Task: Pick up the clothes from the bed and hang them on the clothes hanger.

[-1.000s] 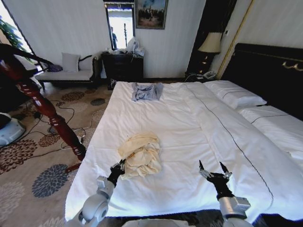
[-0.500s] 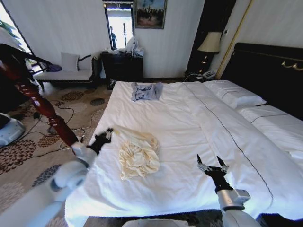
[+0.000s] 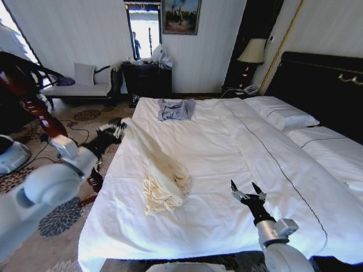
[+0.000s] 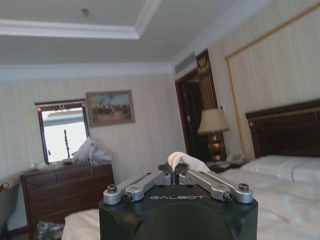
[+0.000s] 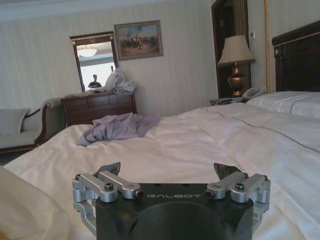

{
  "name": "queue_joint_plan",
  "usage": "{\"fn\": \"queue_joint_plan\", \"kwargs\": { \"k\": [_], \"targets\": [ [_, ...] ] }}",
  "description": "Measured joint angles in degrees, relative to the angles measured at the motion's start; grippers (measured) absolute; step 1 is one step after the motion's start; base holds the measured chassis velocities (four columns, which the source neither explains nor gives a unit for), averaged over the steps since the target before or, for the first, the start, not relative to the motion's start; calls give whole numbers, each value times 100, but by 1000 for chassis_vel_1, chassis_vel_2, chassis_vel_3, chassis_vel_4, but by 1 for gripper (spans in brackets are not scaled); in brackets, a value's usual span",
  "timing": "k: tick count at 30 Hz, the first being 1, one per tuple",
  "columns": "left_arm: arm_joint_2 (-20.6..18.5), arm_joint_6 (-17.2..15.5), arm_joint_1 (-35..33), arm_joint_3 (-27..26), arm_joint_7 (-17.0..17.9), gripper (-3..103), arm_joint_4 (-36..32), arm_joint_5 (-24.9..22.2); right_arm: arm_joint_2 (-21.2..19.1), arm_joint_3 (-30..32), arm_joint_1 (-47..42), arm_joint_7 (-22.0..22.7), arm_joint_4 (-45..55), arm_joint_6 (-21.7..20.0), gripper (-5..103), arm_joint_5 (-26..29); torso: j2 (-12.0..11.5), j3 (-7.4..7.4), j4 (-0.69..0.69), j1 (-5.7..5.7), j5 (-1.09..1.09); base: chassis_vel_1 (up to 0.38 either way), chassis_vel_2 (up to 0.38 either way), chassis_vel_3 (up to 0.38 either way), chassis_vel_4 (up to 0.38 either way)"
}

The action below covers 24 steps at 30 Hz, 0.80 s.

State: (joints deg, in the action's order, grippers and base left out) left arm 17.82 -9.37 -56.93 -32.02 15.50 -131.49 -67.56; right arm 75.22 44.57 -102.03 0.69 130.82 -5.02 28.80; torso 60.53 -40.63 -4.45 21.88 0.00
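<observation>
one left tool (image 3: pixel 118 129) pinching clothes (image 3: pixel 161 175), bed (image 3: pixel 227 153)

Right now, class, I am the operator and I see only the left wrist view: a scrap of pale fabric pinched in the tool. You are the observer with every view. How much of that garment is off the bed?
Observer: In the head view, the left tool holds one end of the cream garment up at the side edge of the bed. The rest trails down in a strip to a heap lying on the bed.
Operator: Where is the right tool?
Observer: The right tool hovers open over the near end of the bed, apart from the garment.
Operator: Is anything else on the bed?
Observer: A small grey-blue garment lies near the far end.
</observation>
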Motion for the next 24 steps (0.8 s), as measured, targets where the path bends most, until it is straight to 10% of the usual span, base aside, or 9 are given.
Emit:
{"fn": "queue_joint_plan", "kwargs": {
  "k": [24],
  "targets": [
    [-1474, 301, 1509, -784, -901, 1, 1057, -2037, -433, 47, 152, -35, 325, -250, 100, 360, 1, 0, -1, 0, -1, 0, 0, 0, 0]
  ]
}}
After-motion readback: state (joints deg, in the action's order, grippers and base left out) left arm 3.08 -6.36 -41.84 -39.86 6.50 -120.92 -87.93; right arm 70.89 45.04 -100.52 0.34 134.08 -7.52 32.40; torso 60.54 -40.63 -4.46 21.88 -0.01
